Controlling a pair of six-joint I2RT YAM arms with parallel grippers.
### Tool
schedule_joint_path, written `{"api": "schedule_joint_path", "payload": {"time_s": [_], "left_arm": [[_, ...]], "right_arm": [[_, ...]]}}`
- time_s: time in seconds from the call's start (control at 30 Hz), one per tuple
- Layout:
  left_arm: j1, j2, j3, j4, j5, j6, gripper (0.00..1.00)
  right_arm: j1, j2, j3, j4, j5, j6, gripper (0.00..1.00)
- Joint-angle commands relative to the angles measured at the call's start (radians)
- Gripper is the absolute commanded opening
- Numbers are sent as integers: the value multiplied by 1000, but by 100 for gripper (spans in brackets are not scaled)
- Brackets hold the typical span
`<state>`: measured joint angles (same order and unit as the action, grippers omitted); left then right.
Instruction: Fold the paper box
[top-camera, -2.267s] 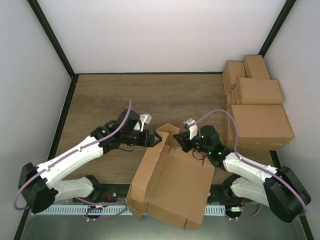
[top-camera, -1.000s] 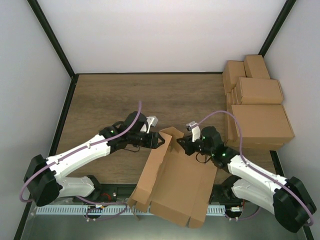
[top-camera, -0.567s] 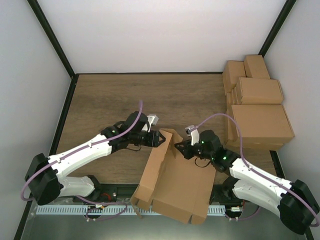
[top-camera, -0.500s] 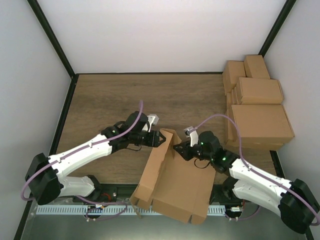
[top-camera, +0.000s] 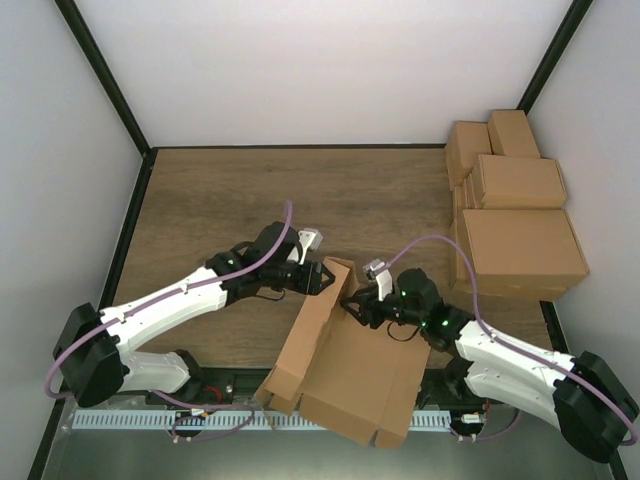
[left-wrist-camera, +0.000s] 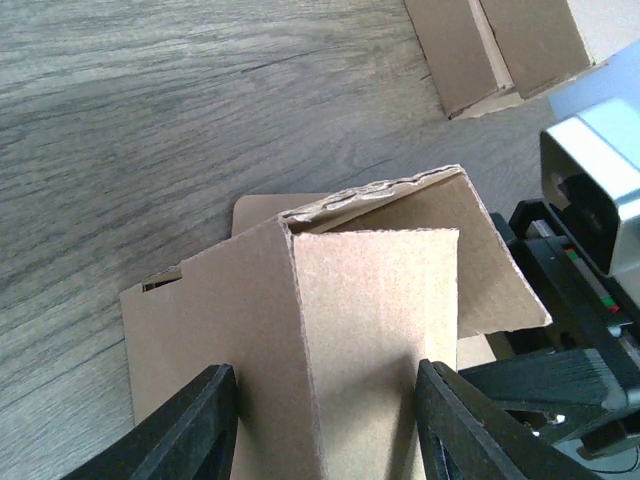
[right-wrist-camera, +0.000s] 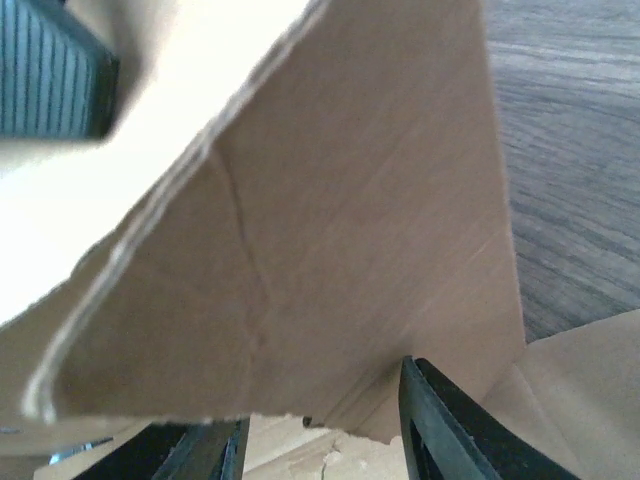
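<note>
Paper box (top-camera: 350, 380) sits at the near edge of the wood table (top-camera: 220, 190), between the two arm bases, with its near end hanging over the table edge. It is partly formed: the base panel is flat, the long left wall is raised, and the far left corner is folded up to a peak. The left gripper (top-camera: 325, 277) reaches in from the left at that far corner. In the left wrist view the box (left-wrist-camera: 370, 330) corner fills the gap of the left gripper (left-wrist-camera: 325, 400), with black fingers (left-wrist-camera: 205, 425) part open against the outside of the folded card, so it is not clamped on the corner. The right gripper (top-camera: 352, 303) comes in from the right at the same corner, just beside the left one, tips close but apart. In the right wrist view a tilted flap of the box (right-wrist-camera: 350, 230) fills most of the frame, its torn-looking edge at the left. The right gripper (right-wrist-camera: 320, 435) has its fingers (right-wrist-camera: 445, 430) spread, one each side of the flap's lower edge, with a gap showing and no pinch. Whether they touch the card is unclear because of blur. The stack of closed brown cartons (top-camera: 520, 220) is at the right side of the table, well apart from the box. Purple cables (top-camera: 440, 245) loop over both arms.
</note>
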<state>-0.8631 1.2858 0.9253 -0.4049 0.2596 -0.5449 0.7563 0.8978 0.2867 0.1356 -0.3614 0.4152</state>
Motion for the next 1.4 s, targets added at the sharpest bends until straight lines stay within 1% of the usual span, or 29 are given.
{"api": "schedule_joint_path", "payload": {"time_s": [0.0, 0.13, 0.2, 0.27, 0.5, 0.67, 0.9, 1.0, 1.17, 1.27, 1.37], "left_arm": [[-5, 9, -4, -31, 25, 12, 51], [-3, -8, -12, 13, 67, -19, 51], [-1, -15, -14, 27, 76, -28, 51], [1, -21, -17, 40, 84, -35, 53], [6, -21, -26, 66, 109, -48, 54], [19, -29, -52, 118, 131, -83, 54], [50, -61, -114, 220, 182, -140, 58], [52, -59, -119, 231, 198, -144, 59], [52, -55, -125, 243, 209, -148, 60], [52, -51, -122, 202, 175, -135, 60], [53, -47, -119, 157, 132, -117, 60]], "right_arm": [[8, -21, -34, 109, -53, -83, 43], [8, -16, -58, 191, -100, -135, 44], [8, -1, -64, 237, -125, -154, 47], [8, 19, -73, 290, -137, -161, 48], [8, 134, -70, 432, -95, -171, 48], [8, 208, -84, 537, -65, -167, 48], [9, 274, -79, 634, -75, -167, 48], [8, 301, -78, 689, -58, -165, 48], [8, 399, -26, 731, -60, -153, 48], [8, 430, -15, 769, -58, -140, 47], [8, 423, -16, 771, -58, -142, 49]]}}
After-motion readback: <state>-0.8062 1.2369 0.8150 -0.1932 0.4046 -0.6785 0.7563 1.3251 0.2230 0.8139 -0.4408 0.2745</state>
